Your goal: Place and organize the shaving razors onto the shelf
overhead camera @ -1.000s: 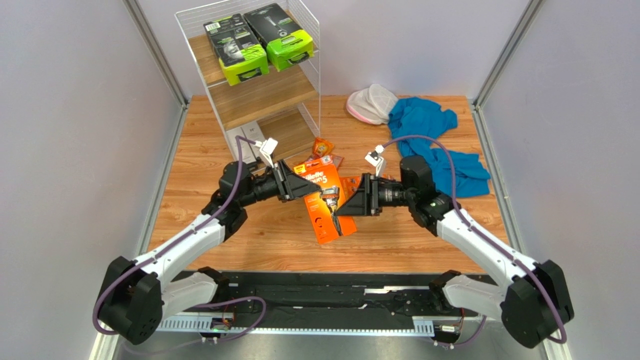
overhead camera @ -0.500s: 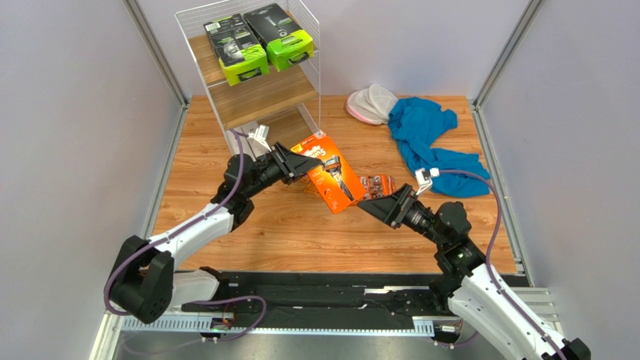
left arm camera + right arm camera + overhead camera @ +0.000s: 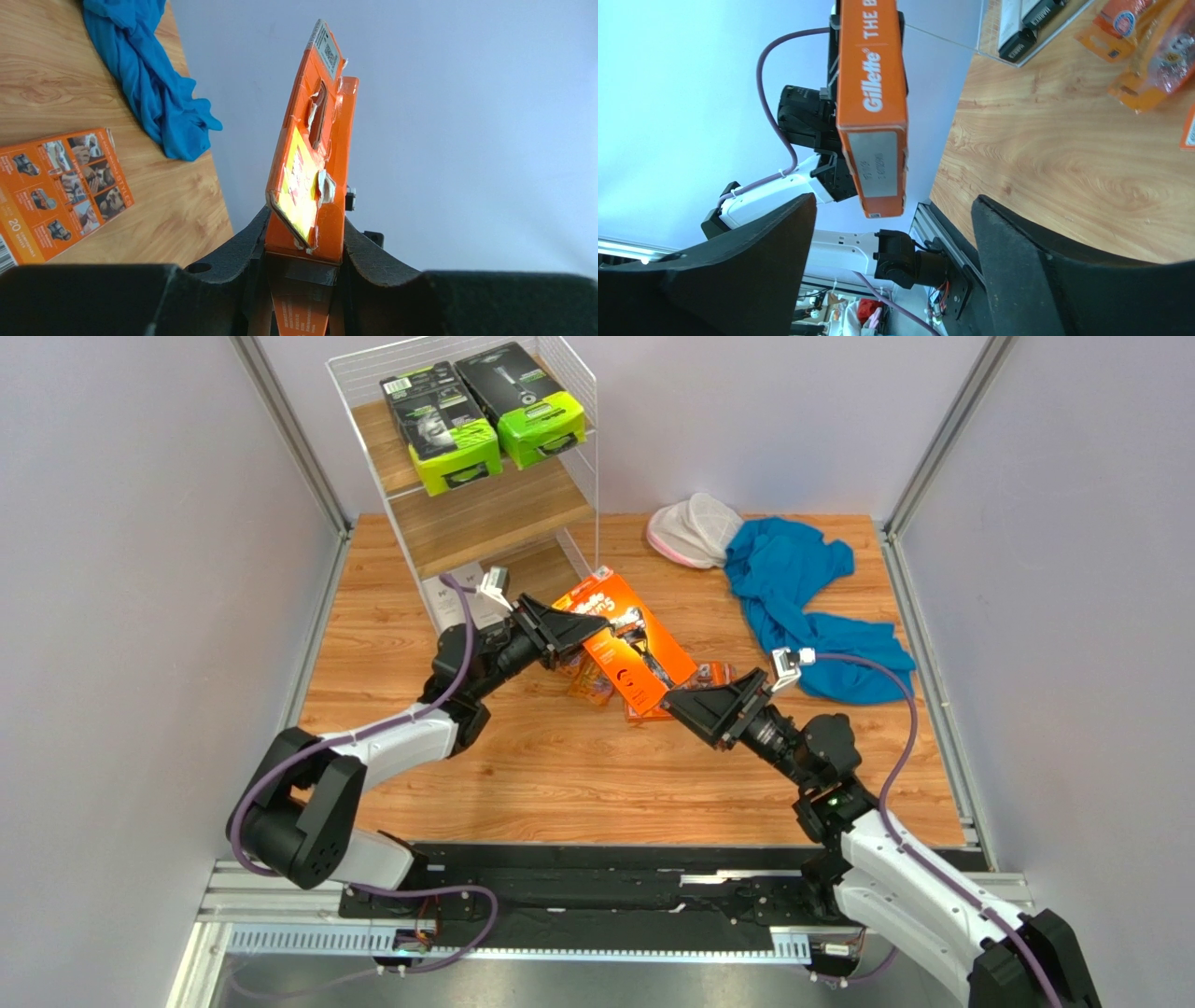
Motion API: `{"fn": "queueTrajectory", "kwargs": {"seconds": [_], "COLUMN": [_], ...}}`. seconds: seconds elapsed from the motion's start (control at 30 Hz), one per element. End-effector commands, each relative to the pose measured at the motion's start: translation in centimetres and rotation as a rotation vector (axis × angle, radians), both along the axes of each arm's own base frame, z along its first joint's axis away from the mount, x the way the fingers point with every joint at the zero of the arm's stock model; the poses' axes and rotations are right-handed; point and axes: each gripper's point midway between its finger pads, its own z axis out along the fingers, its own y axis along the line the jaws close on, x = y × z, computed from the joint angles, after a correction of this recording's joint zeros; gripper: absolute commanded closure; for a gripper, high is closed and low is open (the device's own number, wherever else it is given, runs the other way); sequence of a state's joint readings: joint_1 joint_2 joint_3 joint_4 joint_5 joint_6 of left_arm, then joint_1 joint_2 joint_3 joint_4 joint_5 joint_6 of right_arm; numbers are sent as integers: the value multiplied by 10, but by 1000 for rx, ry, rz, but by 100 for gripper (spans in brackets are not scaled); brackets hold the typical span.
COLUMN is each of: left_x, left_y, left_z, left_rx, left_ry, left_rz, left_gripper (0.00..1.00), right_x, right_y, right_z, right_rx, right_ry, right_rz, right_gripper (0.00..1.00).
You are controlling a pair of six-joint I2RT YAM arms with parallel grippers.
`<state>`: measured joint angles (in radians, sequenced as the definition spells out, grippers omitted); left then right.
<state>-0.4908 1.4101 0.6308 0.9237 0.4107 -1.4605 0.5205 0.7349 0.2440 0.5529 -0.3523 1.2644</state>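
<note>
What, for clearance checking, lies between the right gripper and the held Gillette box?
Nothing: right wrist view shows only air from right gripper to Gillette box.

The held box [image 3: 638,647] was bright orange, with white Gillette lettering along its side and a pale grey label on its end. The second box [image 3: 60,192], flat on the table [image 3: 589,770], was orange with a grid of small photos. On the top tier of the shelf [image 3: 491,518], the left pack [image 3: 446,427] and the right pack [image 3: 522,403] were black with lime-green ends. The shelf was white wire with pale wood-grain tiers, and the table had a warmer wood grain. Near the table's far right corner, the cloth [image 3: 807,595] was teal blue and the bundle [image 3: 694,529] was white edged in pink.
</note>
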Motion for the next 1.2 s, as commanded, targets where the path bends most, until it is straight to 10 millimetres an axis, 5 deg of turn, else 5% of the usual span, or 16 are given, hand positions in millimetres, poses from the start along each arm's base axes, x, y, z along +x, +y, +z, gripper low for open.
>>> {"fn": "queueTrajectory", "kwargs": {"seconds": [0.0,0.23,0.33,0.37,0.57,0.6,0.63,0.83,1.03,1.17], "left_x": [-9,-14,-17,-19,-22,-23,-23,-26,-23,-29], "left_y": [0,-10,-14,-15,-18,-17,-17,-10,19,76], "left_z": [35,30,26,24,19,18,17,1,-10,-30], "left_rx": [-88,-85,-79,-76,-60,-48,-39,74,394,723], "left_ry": [-108,-100,-98,-96,-112,-122,-127,-112,-103,9], "left_rz": [-22,-56,-63,-72,-93,-93,-94,-53,77,244], "left_gripper": [100,100,100,100,99,91,67,1,1,1], "right_x": [3,9,12,14,11,11,11,7,8,12], "right_y": [0,9,14,17,19,17,16,12,10,11], "right_z": [51,45,46,46,51,51,52,56,51,45], "right_rx": [82,101,93,92,97,91,87,51,27,-3], "right_ry": [-152,-142,-143,-135,-141,-140,-141,-148,-129,-110], "right_rz": [-18,20,42,52,67,58,56,38,21,17], "right_gripper": [22,36,56,70,97,98,99,100,100,100]}}
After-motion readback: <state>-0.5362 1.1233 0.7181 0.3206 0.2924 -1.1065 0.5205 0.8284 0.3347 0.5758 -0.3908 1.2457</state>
